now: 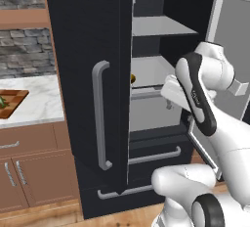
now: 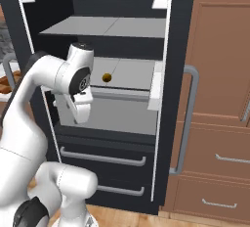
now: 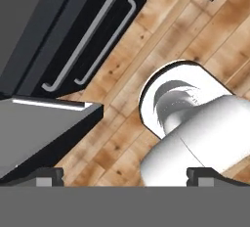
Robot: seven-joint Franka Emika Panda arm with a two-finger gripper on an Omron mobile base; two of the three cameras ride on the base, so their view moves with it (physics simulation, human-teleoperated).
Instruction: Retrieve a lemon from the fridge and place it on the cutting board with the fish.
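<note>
1. Gripper (image 2: 78, 115) of mine points down with its jaws spread wide, empty, in front of the open fridge (image 2: 178, 35).
2. Behind it, I see the lemon (image 2: 106, 78) resting on the middle shelf (image 2: 132, 72).
3. Off left, the cutting board (image 1: 12, 101) with the fish (image 1: 2, 102) lies on the marble counter (image 1: 41, 99).

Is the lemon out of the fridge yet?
No. The lemon sits on a grey shelf inside the open fridge, untouched.
</note>
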